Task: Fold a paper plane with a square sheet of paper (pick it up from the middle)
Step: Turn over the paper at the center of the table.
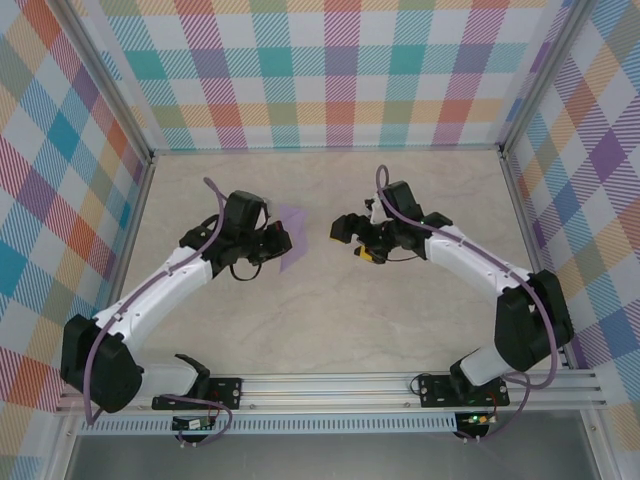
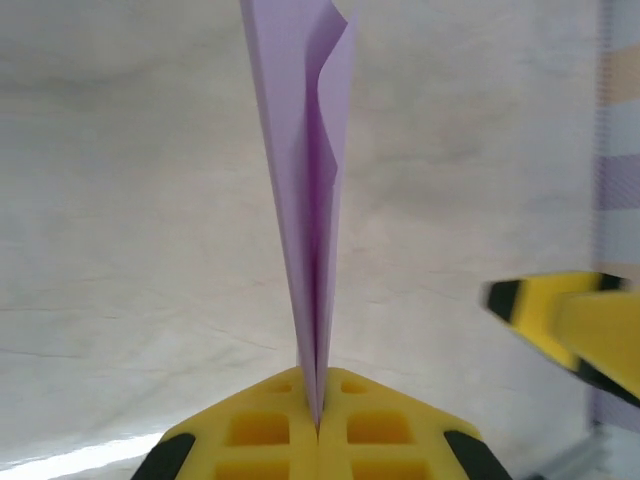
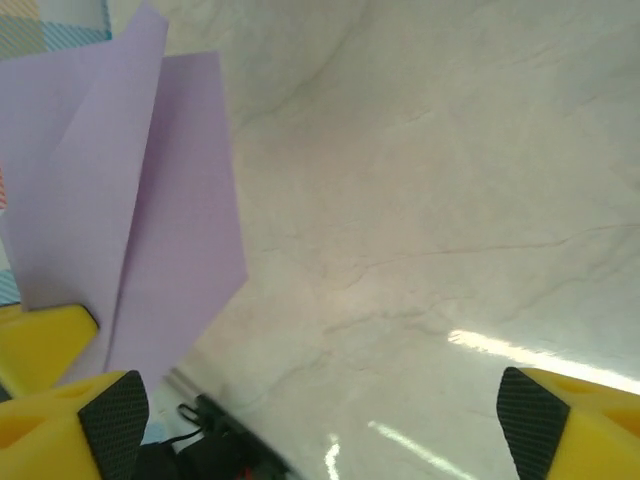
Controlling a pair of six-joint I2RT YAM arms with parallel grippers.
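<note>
At left wrist | left hand (image 2: pixel 318 422) pinches paper plane (image 2: pixel 308 220) edge-on

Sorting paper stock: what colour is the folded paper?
Plain lavender purple; folded paper shows best from left wrist.

Left gripper (image 2: pixel 320 405): jaws pressed flush on the paper plane (image 2: pixel 310 200) (pads meeting).
Right gripper (image 3: pixel 320 410): jaws spread wide.
Arms: both bent inward, wrists facing.

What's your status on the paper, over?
Left gripper shut on folded paper. Right gripper open, beside it. Nothing seen blocking.
</note>
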